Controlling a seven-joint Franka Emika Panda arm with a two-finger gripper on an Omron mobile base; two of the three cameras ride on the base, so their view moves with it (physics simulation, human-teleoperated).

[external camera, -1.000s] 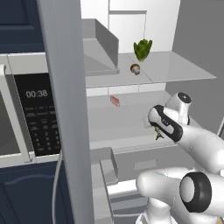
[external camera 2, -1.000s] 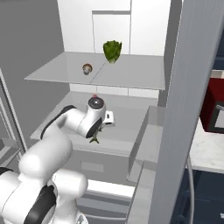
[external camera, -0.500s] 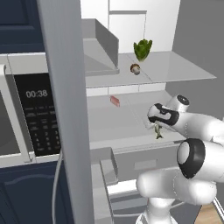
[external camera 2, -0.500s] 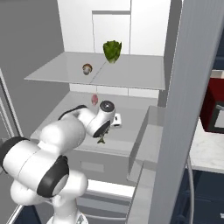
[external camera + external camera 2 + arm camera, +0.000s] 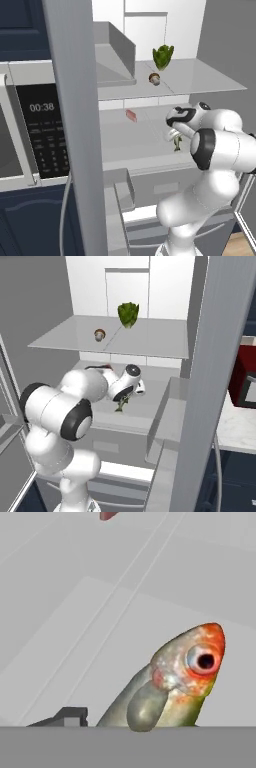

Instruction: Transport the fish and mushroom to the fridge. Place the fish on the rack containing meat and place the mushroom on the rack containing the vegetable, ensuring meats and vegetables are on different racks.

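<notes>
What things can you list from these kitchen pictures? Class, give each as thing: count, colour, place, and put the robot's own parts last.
Fridge: one, white and grey, open ahead, two racks showing.
Lettuce: one, green, upper rack, at the back.
Mushroom: one, brown and pale, upper rack, in front of the lettuce.
Meat: one piece, pinkish red, lower rack, towards the back.
Fish: one, silver-green with an orange head, in the gripper over the lower rack.
Microwave: one, silver with a black panel, left of the fridge.
Red appliance: one, dark red, on the counter at right; what it is I cannot tell.
Arm: one, white with dark joints.
Gripper: one, closed on the fish.
</notes>
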